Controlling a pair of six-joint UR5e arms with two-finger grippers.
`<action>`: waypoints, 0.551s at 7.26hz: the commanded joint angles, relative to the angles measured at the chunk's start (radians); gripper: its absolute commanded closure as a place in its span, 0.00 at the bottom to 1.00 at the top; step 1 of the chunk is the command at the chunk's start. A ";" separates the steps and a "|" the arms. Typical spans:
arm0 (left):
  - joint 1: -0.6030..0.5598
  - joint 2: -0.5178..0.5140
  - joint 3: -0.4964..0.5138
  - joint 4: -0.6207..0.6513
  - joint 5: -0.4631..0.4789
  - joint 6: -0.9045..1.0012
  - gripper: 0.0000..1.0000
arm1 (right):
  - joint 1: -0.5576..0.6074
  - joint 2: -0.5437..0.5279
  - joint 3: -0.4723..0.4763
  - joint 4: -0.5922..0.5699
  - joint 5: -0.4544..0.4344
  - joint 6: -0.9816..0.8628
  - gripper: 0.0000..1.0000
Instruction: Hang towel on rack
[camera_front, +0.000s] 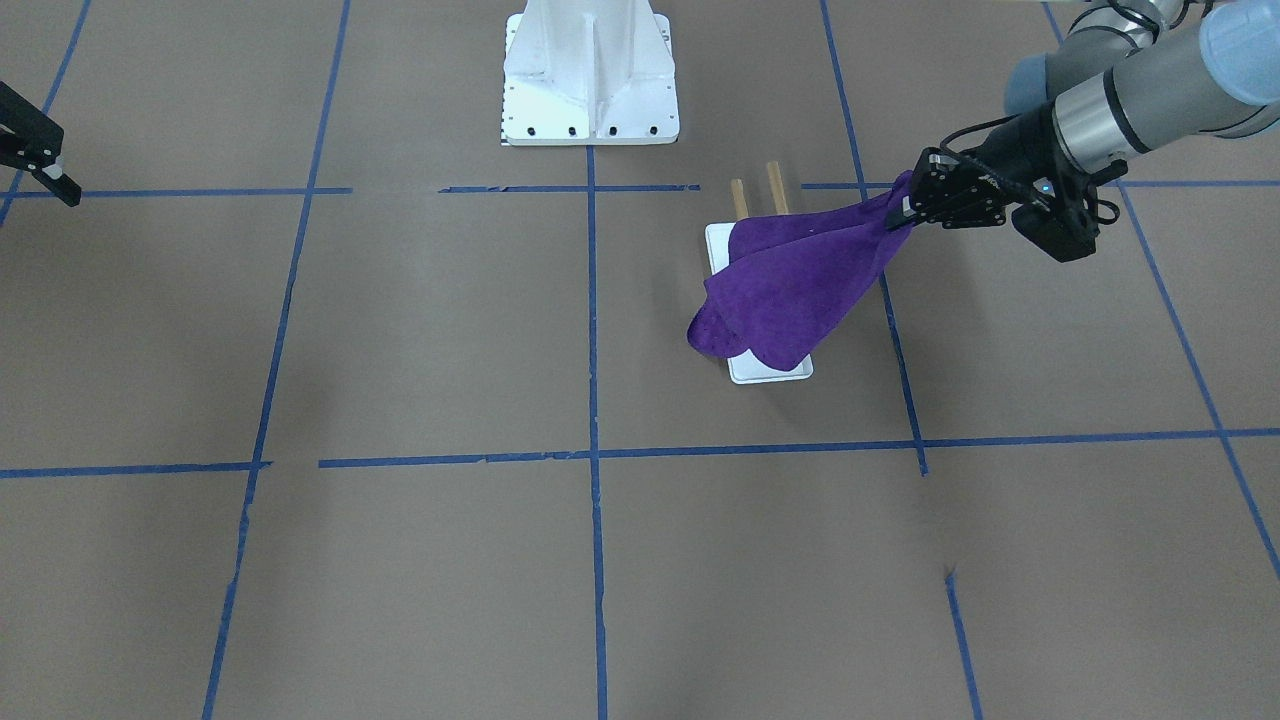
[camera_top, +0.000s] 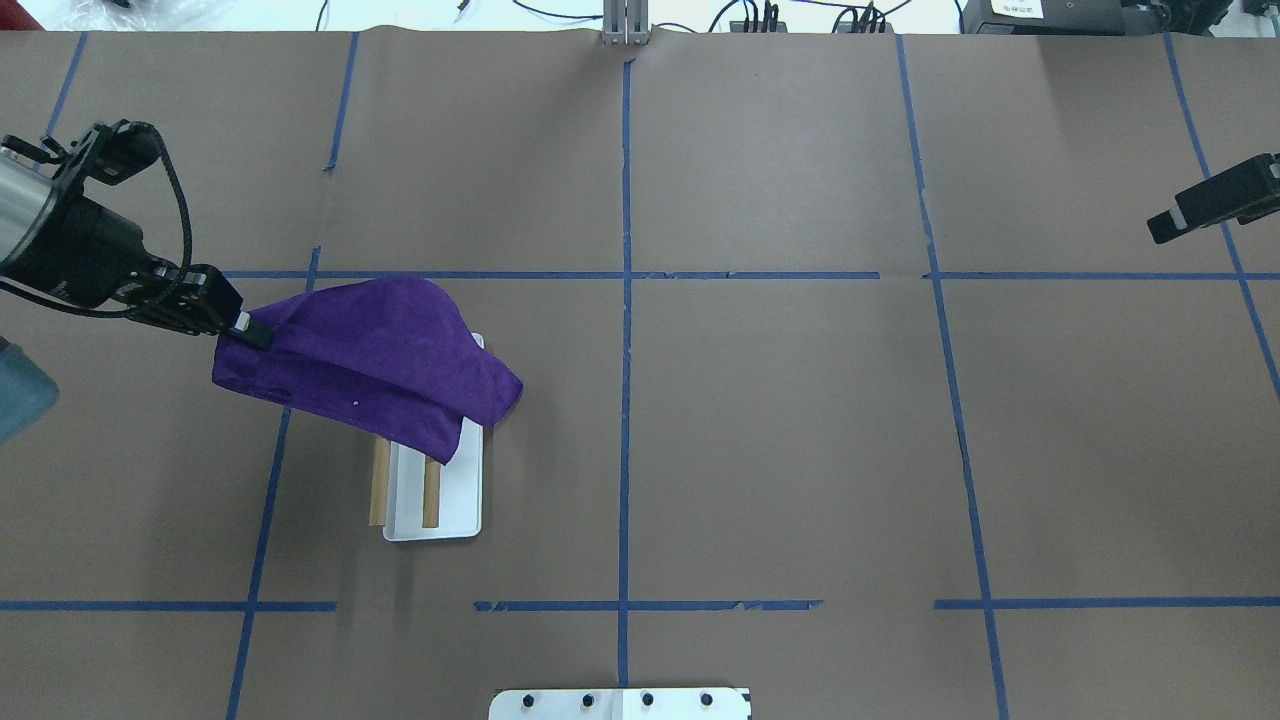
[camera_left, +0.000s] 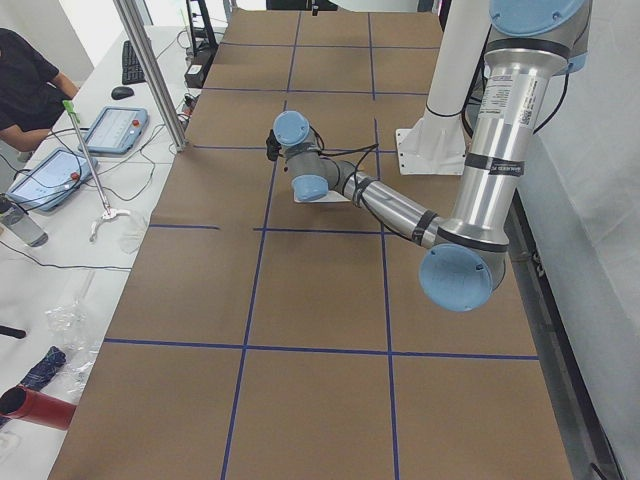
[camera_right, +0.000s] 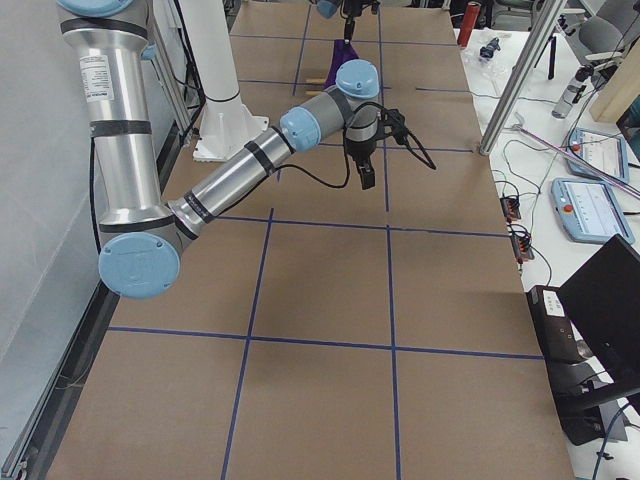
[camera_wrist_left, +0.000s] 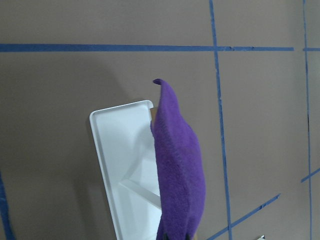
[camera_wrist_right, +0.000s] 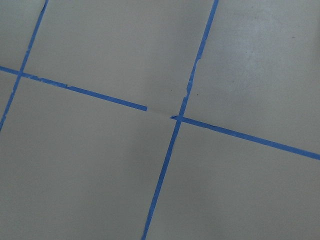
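The deep purple towel (camera_front: 790, 290) lies draped over the far part of the rack, and it also shows from above (camera_top: 370, 365). The rack's white base (camera_front: 770, 372) and two wooden dowels (camera_front: 775, 185) stick out from under it; from above I see the base (camera_top: 460, 500) and the dowels (camera_top: 380, 490). My left gripper (camera_front: 900, 215) (camera_top: 245, 330) is shut on a corner of the towel, pulled out to the rack's left side. In the left wrist view the towel (camera_wrist_left: 177, 165) hangs over the base (camera_wrist_left: 120, 150). My right gripper (camera_top: 1165, 228) (camera_front: 60, 180) looks open and empty, far off.
The white bolted robot pedestal (camera_front: 590, 80) stands at the robot's side of the table (camera_top: 800, 450), which is covered in brown paper with blue tape lines. Operators' tablets and cables (camera_left: 60, 160) lie past the far edge.
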 joint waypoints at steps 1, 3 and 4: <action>0.001 0.015 0.022 -0.001 0.000 0.002 1.00 | 0.009 -0.002 -0.002 -0.002 0.002 -0.005 0.00; 0.007 0.016 0.065 0.001 0.023 0.002 0.00 | 0.009 -0.006 -0.002 -0.005 0.003 -0.005 0.00; 0.005 0.054 0.070 -0.013 0.046 0.003 0.00 | 0.010 -0.018 -0.003 -0.002 0.003 -0.005 0.00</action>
